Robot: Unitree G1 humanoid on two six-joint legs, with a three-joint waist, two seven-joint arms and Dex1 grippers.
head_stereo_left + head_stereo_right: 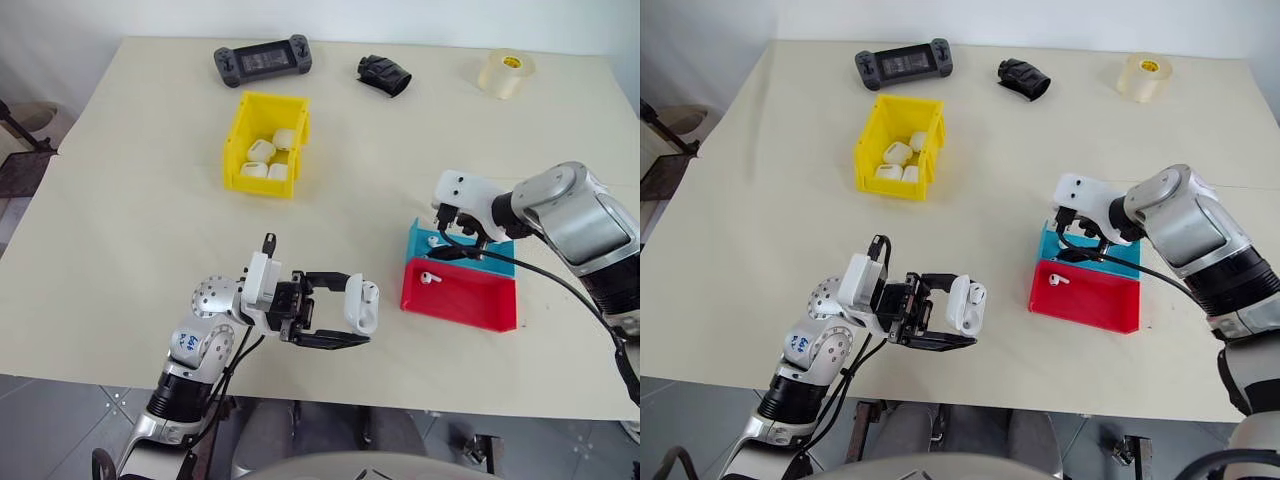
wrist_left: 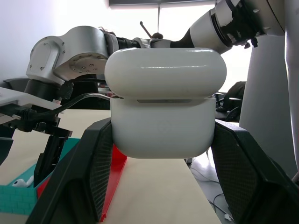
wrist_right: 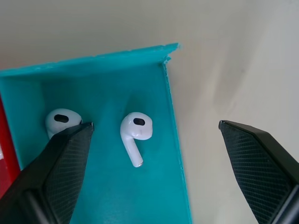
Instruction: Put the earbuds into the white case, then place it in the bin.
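Beige surface [image 1: 130, 250] | left hand [image 1: 335, 312] clamps white case [image 1: 362, 306], presenting it | right hand [image 3: 154, 154] spread wide, empty, over blue tray [image 3: 98, 196] to pick earbuds [image 3: 135, 130]

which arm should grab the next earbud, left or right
The right. The right gripper is open and poised over the blue tray, an earbud lying between its fingers. The left gripper is shut on the white case, away from the trays.
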